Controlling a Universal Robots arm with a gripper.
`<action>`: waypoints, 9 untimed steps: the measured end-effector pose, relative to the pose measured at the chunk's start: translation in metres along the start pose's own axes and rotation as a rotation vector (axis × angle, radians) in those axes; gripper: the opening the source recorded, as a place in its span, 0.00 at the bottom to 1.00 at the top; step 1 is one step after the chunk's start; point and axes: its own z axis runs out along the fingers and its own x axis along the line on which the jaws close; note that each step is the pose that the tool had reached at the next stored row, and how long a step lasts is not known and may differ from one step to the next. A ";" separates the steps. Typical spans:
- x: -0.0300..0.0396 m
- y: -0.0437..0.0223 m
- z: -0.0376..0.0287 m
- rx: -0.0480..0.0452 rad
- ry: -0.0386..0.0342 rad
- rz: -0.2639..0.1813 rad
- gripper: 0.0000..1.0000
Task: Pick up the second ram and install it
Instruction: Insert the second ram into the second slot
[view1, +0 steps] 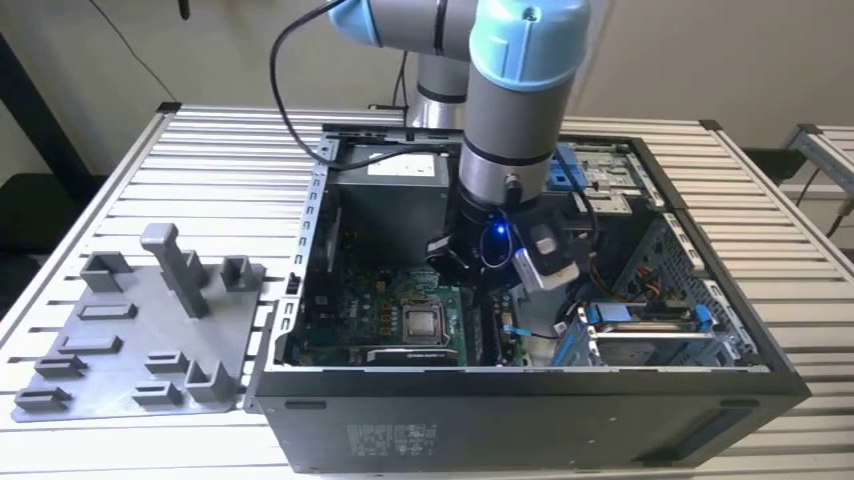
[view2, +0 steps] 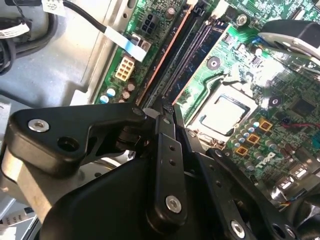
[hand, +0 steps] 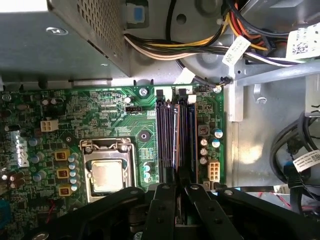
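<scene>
My gripper (hand: 178, 186) (view2: 167, 109) is low inside the open computer case, over the long black memory slots (hand: 162, 135) of the green motherboard (hand: 100, 115). Its two black fingers are drawn together on the middle of the second ram (hand: 176, 135), a thin dark stick standing on edge in line with the slots. I cannot tell how deep the stick sits in its slot. In the exterior view the arm's wrist (view1: 501, 240) reaches down over the board (view1: 387, 300), and the gripper below it is largely hidden.
The processor socket (hand: 106, 175) (view2: 222, 112) lies beside the slots. A grey power supply (hand: 60, 40) and bundled cables (hand: 200, 45) sit at the board's far end. The case walls (view1: 534, 420) enclose the arm. A grey fixture plate (view1: 134, 330) with upright posts lies at the exterior view's left.
</scene>
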 end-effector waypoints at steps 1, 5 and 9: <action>0.0009 -0.0001 0.0002 0.0000 -0.0006 -0.001 0.14; 0.0026 -0.0002 0.0008 -0.0010 -0.0012 -0.011 0.14; 0.0028 -0.0002 0.0010 -0.0019 -0.0016 -0.026 0.14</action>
